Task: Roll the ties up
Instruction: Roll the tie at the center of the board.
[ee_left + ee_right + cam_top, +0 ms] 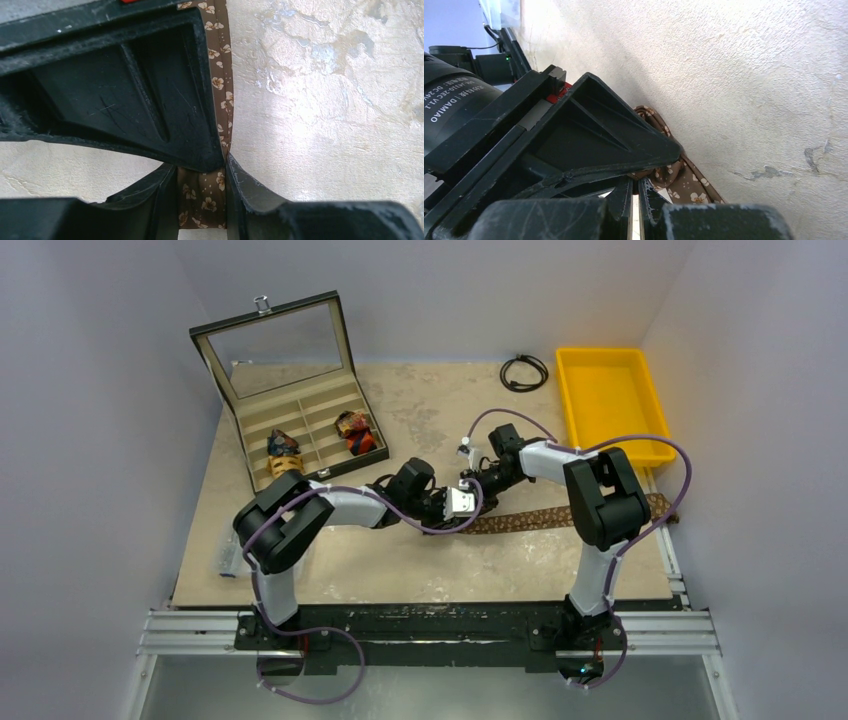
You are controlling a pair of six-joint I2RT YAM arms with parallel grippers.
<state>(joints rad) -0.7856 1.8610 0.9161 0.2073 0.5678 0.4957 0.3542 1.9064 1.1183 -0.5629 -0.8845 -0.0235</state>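
Note:
A brown tie [560, 516] with small light flowers lies flat across the table toward the right edge. Its left end is bunched where both grippers meet. My left gripper [455, 508] is part open around that end; in the left wrist view the tie [202, 197] fills the gap between its fingers [250, 200]. My right gripper [473, 481] comes in from the far side, its jaws shut at the tie's fold [674, 175], tip to tip with the left gripper. Four rolled ties, in differing patterns, sit in the box.
An open compartment box [330, 390] with a glass lid stands at the back left. A yellow bin [610, 400] is at the back right, with a black cable loop [524, 371] beside it. A clear plastic packet [228, 560] lies at the table's left edge.

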